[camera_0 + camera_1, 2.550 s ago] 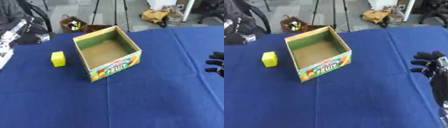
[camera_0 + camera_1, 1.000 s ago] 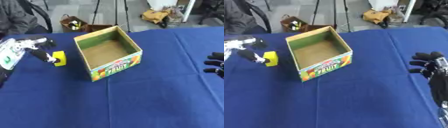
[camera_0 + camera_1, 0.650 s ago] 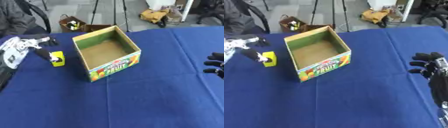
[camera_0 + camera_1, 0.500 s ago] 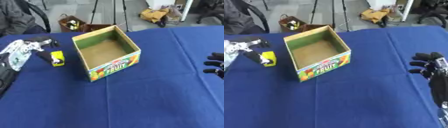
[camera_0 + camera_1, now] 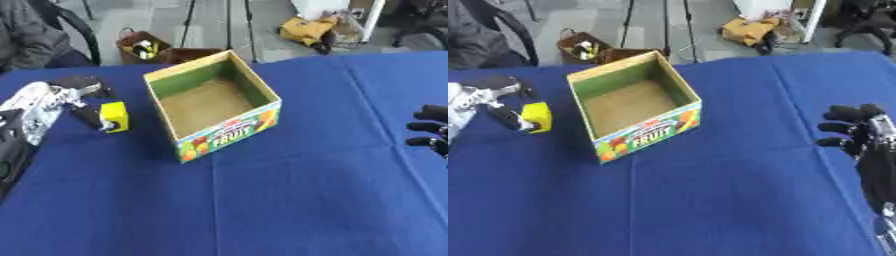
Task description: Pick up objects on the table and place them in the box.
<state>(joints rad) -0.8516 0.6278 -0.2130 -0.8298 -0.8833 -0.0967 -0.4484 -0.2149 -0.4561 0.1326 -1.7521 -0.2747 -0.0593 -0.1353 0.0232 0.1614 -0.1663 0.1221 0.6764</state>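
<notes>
Block [image 5: 114, 116] left of box [image 5: 214, 104] — left robot hand [image 5: 74, 97] touching it, right robot hand [image 5: 857, 131] far right.

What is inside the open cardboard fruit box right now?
The open cardboard fruit box shows only a bare brown floor and green inner walls; its near wall hides a strip of floor. The small yellow block sits outside on the blue tablecloth, at the left hand.

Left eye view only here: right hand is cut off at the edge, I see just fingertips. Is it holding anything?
Observer: No. The right eye view shows the whole right hand, fingers relaxed and spread, nothing in it.
Operator: Where does its arm run?
Observer: The forearm goes from the hand down to the lower right corner, over the blue tablecloth.
Operator: Palm near the box?
Observer: No. The palm sits well to the right of the box, with bare cloth between them.
</notes>
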